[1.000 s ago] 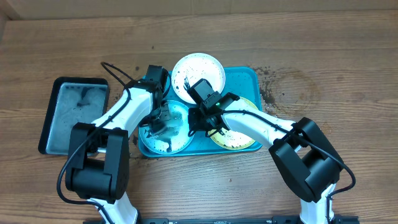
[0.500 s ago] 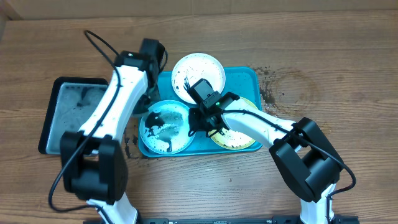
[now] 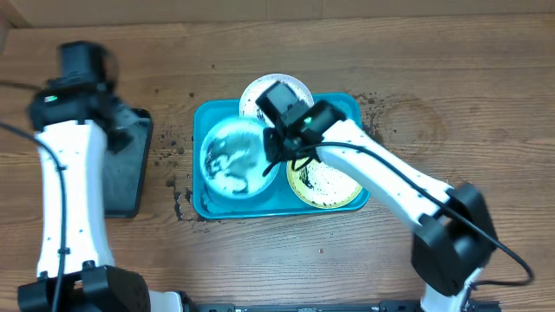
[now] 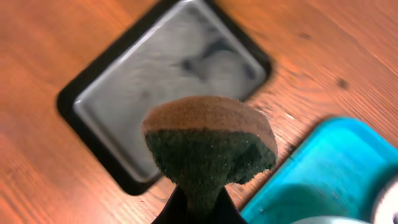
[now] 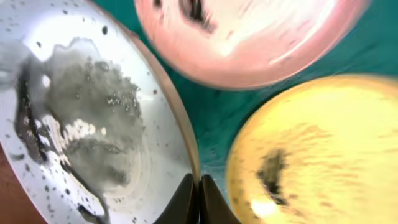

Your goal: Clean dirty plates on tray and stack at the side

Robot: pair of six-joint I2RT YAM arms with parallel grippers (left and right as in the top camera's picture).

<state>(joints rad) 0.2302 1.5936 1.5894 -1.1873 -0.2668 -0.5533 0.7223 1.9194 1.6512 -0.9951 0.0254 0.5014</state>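
Observation:
The teal tray [image 3: 202,204] holds two plates. My right gripper [image 3: 276,149] is shut on the right rim of the light blue plate [image 3: 232,158], which is smeared with dark and white residue. In the right wrist view the fingers [image 5: 188,200] pinch that rim, with the blue plate [image 5: 81,118] to the left. The white plate [image 3: 279,87] lies at the back, partly under my wrist. At the right sits the yellow-green plate [image 3: 328,180]. My left gripper [image 3: 114,130] hovers over the black tray [image 3: 121,178], shut on a brown and green sponge [image 4: 208,146].
Dark crumbs lie on the wooden table beside the tray's left front corner [image 3: 178,198] and off its right back corner [image 3: 373,121]. The black tray [image 4: 168,81] looks wet and grey inside. The teal tray's corner [image 4: 311,180] shows at the lower right of the left wrist view.
My left arm swung away from the blue plate, leftward to above the black tray, carrying the sponge. My right gripper and the blue plate rose above the tray.

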